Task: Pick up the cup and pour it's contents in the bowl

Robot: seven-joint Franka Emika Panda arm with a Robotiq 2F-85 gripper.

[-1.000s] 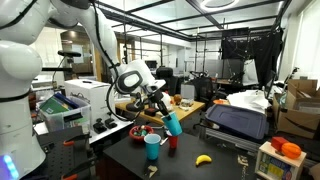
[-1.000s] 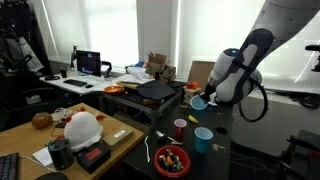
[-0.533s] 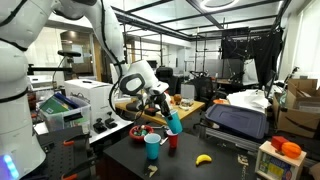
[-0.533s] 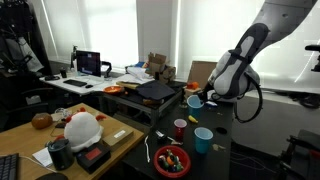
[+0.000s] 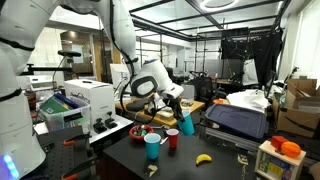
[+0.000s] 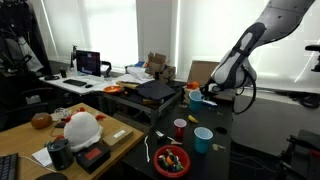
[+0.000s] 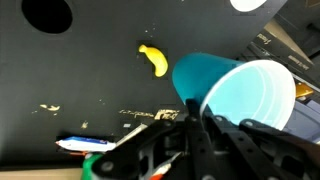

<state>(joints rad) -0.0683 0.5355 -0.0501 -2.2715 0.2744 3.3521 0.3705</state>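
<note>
Jaws clamped around the cup (image 5: 186,124), held tilted above the surface (image 5: 222,166); pick-up done, bowl (image 5: 141,131) well aside, pour likely still left.

Lab: cluttered desks (image 6: 20,125), monitor (image 6: 90,63).

in an exterior view, gripper (image 5: 178,113) clamps tilted light blue plastic tumbler (image 5: 186,125) above black table (image 5: 225,166); below sit small red cup (image 5: 172,139), teal cup (image 5: 152,147), shallow red bowl (image 5: 143,131), yellow banana (image 5: 203,158).
</note>
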